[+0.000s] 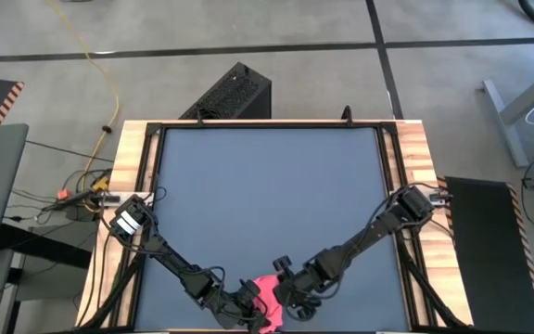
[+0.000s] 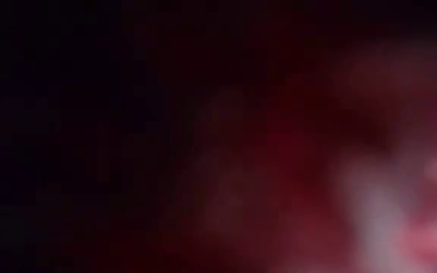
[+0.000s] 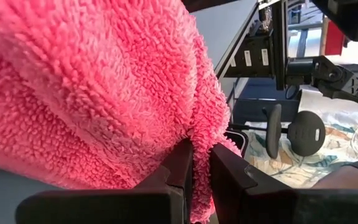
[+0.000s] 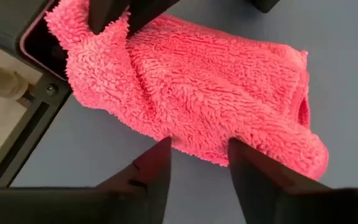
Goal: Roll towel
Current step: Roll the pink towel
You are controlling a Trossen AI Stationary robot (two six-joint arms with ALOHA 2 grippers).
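Dark grey table mat point(image 1: 267, 186) in wood-edged frame, concrete floor around; pink towel point(image 1: 269, 299) bunched at mat's near edge; left gripper point(image 3: 201, 177) pinches towel corner; right gripper point(image 4: 197, 165) fingers apart just beside it

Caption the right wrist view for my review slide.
Right gripper open just short of the bunched pink towel, which the left gripper pinches at a corner.

You have one pink towel point(image 1: 267, 299) on one dark grey mat point(image 1: 267, 195), and two arms over it: one left gripper point(image 1: 251, 311), one right gripper point(image 1: 290, 301). One black box point(image 1: 230, 93) sits beyond the table.
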